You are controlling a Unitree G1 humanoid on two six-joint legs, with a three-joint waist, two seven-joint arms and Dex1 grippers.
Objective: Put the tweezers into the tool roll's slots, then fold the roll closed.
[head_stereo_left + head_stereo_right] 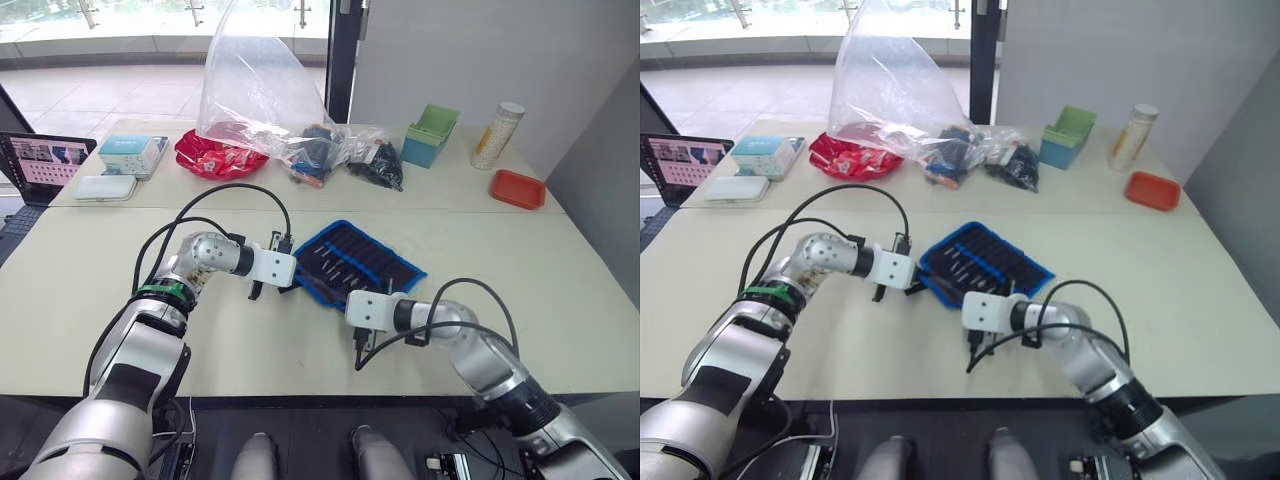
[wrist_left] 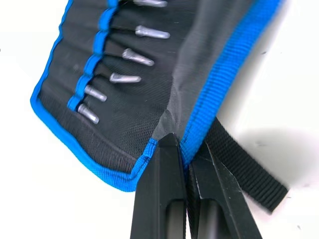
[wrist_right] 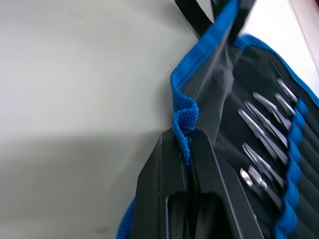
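The tool roll (image 1: 358,264) lies open and flat on the near table (image 1: 90,290), in the middle, between the two arms. From the head views it looks small, and the tweezers (image 1: 338,268) are just thin pale lines in its slots. The wrist views show more. In the left wrist view the tips of the tweezers poke out of the stitched slots, and the left gripper (image 2: 188,162) pinches the blue edge of the roll right beside the black strap (image 2: 246,169). In the right wrist view the right gripper (image 3: 185,142) is closed tight on the blue edge too, and the cloth bunches up there. Both arms reach in low over the table with bent elbows, one at each near corner of the roll.
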